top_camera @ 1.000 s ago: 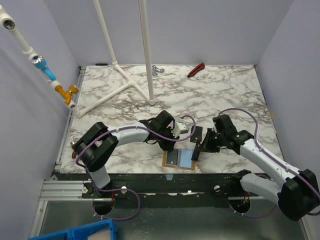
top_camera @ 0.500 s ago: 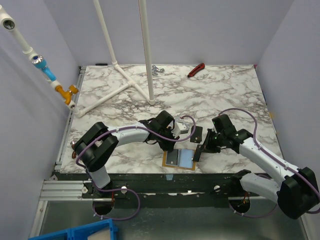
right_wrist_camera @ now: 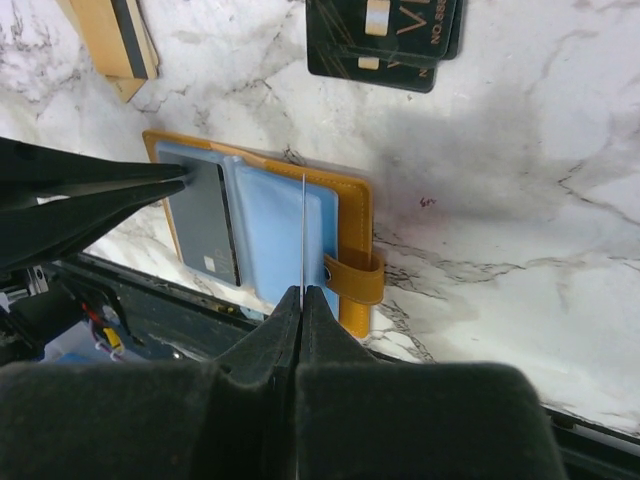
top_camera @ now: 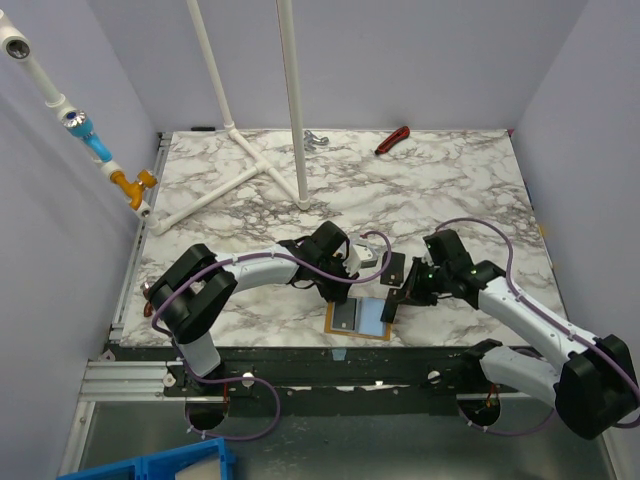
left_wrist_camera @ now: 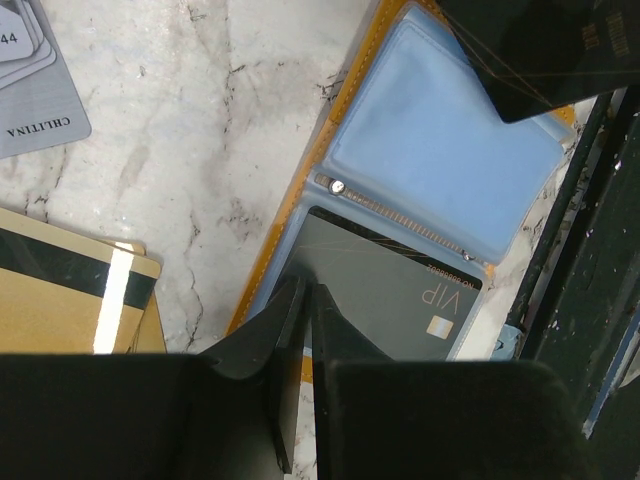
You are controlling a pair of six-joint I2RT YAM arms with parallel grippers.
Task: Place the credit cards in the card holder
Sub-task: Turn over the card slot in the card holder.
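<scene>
Marble tabletop (top_camera: pixel 450 180) fills the overhead view, with both arms reaching inward to its near edge. On the left, the left arm (top_camera: pixel 255 268) runs low and nearly flat from its base, elbow out, wrist turned down toward the open card holder (top_camera: pixel 360 319). Its wrist camera shows a gold-tan card with a dark stripe (left_wrist_camera: pixel 70 295) lying on the marble at lower left, a pale grey card (left_wrist_camera: pixel 35 85) at upper left, well apart from the holder. The left gripper (left_wrist_camera: pixel 300 300) has its jaws drawn nearly together, tips resting at the edge of a dark VIP card (left_wrist_camera: pixel 385 290) that already sits in the holder's clear pocket; whether they actually pinch it is hard to tell from this angle. Beside that pocket, across the spine, lies an empty pale blue sleeve (left_wrist_camera: pixel 440 165).

Further right, the right arm (top_camera: pixel 520 310) bends back from its base and angles its wrist down over the holder's right half. The right gripper (right_wrist_camera: pixel 302 295) is clamped on a thin card seen edge-on (right_wrist_camera: pixel 302 230), held upright above the blue sleeve. The holder's tan strap (right_wrist_camera: pixel 355 278) points right. A small stack of dark cards (right_wrist_camera: pixel 385 35) lies on the marble beyond it.
</scene>
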